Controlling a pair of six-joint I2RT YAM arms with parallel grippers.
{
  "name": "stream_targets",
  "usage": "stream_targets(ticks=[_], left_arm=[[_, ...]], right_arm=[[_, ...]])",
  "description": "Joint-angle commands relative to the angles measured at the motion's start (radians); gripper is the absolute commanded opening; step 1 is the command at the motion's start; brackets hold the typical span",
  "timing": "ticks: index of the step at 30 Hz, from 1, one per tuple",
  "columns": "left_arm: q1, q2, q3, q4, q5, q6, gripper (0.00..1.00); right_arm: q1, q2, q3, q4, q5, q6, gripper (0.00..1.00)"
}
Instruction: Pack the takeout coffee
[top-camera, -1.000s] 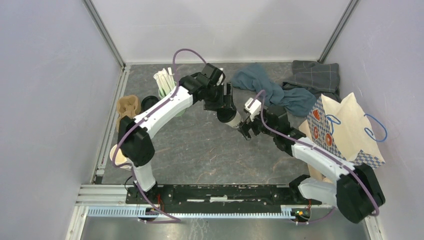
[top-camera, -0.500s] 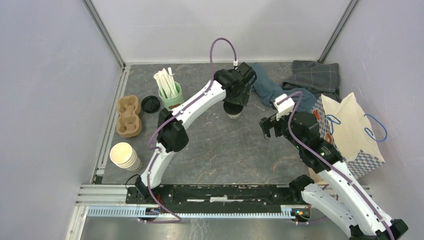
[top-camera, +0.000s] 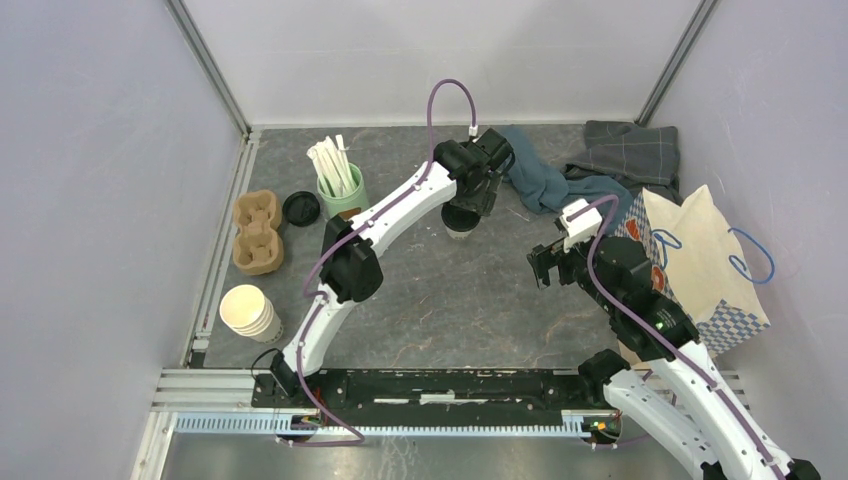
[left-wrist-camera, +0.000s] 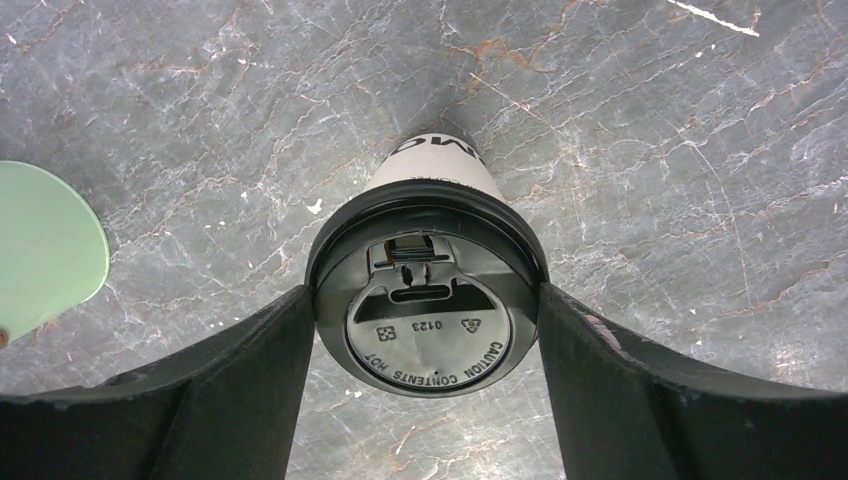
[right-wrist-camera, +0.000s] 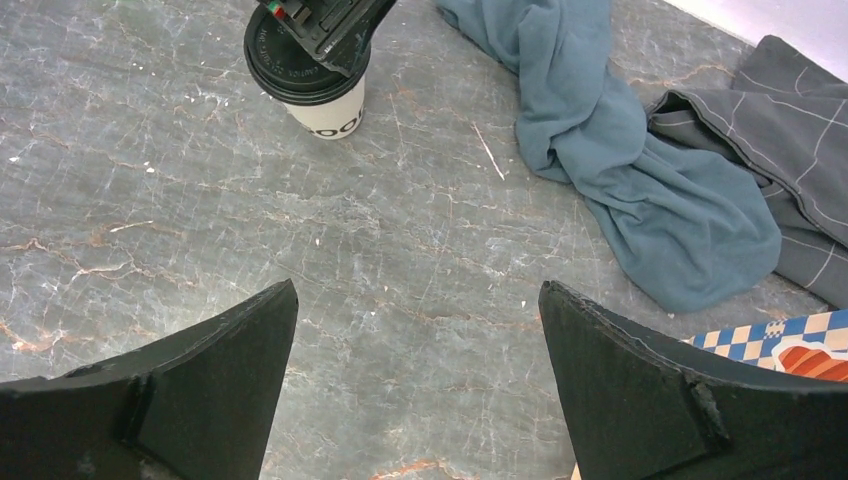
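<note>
The takeout coffee (top-camera: 462, 224), a white paper cup with a black lid, stands upright on the table at the back middle. My left gripper (top-camera: 472, 198) comes down on it from above. In the left wrist view its two fingers press the sides of the lid (left-wrist-camera: 430, 320), so my left gripper (left-wrist-camera: 425, 292) is shut on it. My right gripper (top-camera: 548, 268) is open and empty, to the right of the cup and nearer me. The right wrist view shows the cup (right-wrist-camera: 325, 108) far ahead of my right gripper (right-wrist-camera: 417, 290).
A paper bag (top-camera: 690, 260) with blue handles stands at the right. A blue cloth (top-camera: 545, 180) and a grey cloth (top-camera: 630, 150) lie at the back right. At the left are a mint-green mug of sticks (top-camera: 340, 195), a loose black lid (top-camera: 300, 208), a cup carrier (top-camera: 256, 232) and stacked cream cups (top-camera: 245, 310).
The left arm carried the cup from between both grippers toward the back and now holds it upright on the table. The right gripper drew away to the right, open and empty.
</note>
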Motion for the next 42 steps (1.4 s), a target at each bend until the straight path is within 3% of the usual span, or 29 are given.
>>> stream_targets(ticks=[1, 3, 16, 19, 26, 31, 36, 39, 42], left_arm=[[0.0, 0.006, 0.039, -0.003, 0.011, 0.037, 0.96], [0.0, -0.009, 0.04, -0.004, 0.013, 0.037, 1.0], [0.003, -0.095, 0.043, -0.045, 0.023, 0.029, 1.0], [0.003, -0.131, 0.043, -0.076, 0.026, 0.024, 1.0], [0.021, -0.355, -0.002, -0.105, 0.078, 0.039, 1.0], [0.024, -0.566, -0.175, -0.02, 0.187, 0.046, 1.0], [0.033, -0.798, -0.433, 0.139, 0.301, 0.067, 1.0], [0.039, -0.866, -0.484, 0.146, 0.326, 0.066, 1.0], [0.04, -0.922, -0.535, 0.17, 0.368, 0.061, 1.0]], right_arm=[[0.002, -0.004, 0.024, -0.018, 0.006, 0.014, 0.98], [0.002, 0.002, 0.042, -0.022, 0.006, 0.014, 0.98], [0.001, 0.094, 0.179, -0.086, 0.015, 0.038, 0.98], [0.001, 0.151, 0.271, -0.156, 0.097, 0.046, 0.98], [-0.017, 0.381, 0.595, -0.361, 0.477, 0.103, 0.98], [-0.19, 0.51, 0.769, -0.457, 0.558, 0.147, 0.98], [-0.397, 0.578, 0.805, -0.47, 0.443, 0.202, 0.98], [-0.558, 0.61, 0.836, -0.516, 0.331, 0.308, 0.98], [-0.643, 0.606, 0.819, -0.498, 0.26, 0.383, 0.96]])
